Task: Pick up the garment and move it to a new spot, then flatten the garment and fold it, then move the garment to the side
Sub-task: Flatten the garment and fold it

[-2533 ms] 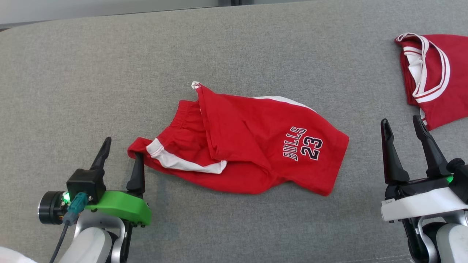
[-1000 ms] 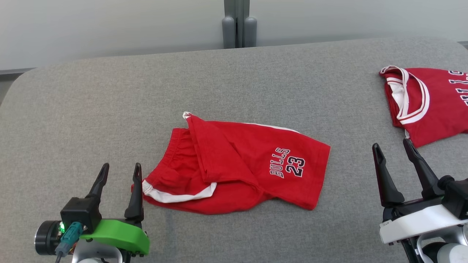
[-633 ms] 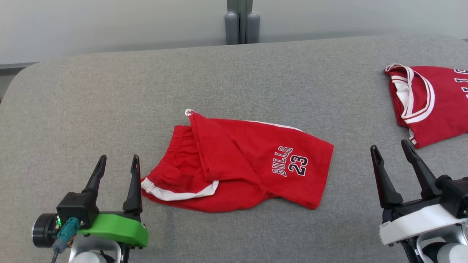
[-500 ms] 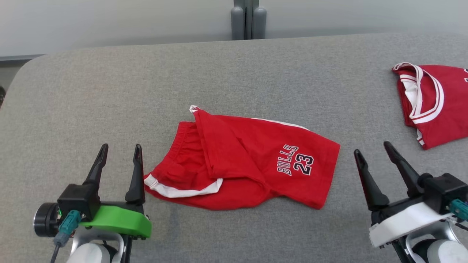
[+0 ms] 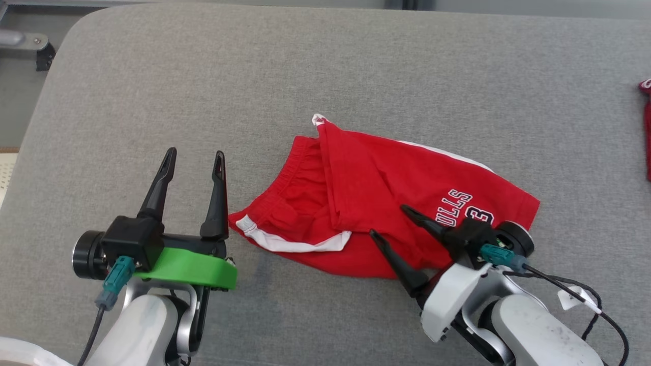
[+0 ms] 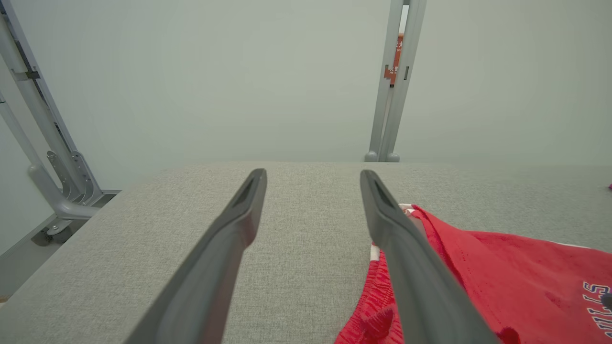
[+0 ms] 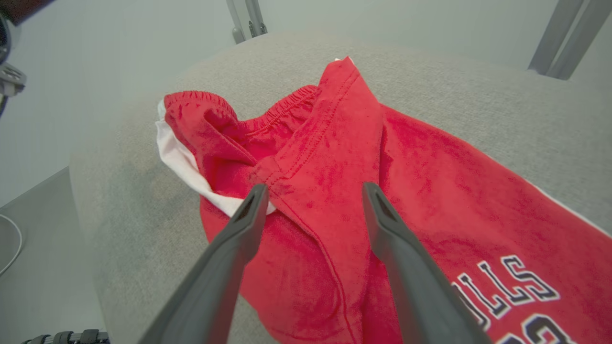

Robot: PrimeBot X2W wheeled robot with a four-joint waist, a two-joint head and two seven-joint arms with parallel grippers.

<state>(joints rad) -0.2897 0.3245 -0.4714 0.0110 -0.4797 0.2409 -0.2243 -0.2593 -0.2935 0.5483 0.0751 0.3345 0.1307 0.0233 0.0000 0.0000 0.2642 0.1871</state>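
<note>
From the head: rounded left edge of the grey fabric-covered table point(image 5: 152, 76), open cloth, then the left gripper point(image 5: 196, 151), spread wide and empty, just beside the crumpled red Bulls shorts with white trim point(image 5: 366, 178) at mid-table. From the left wrist: a metal post point(image 6: 394, 110) past the far edge. Over the shorts' near side, the right gripper point(image 5: 389, 220), parted, grasping nothing; from its wrist, a folded leg between the fingertips. Far right, a sliver of another red garment point(image 5: 646, 127).

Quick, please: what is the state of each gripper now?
Left gripper: open, holding nothing.
Right gripper: open over the red shorts, holding nothing.
</note>
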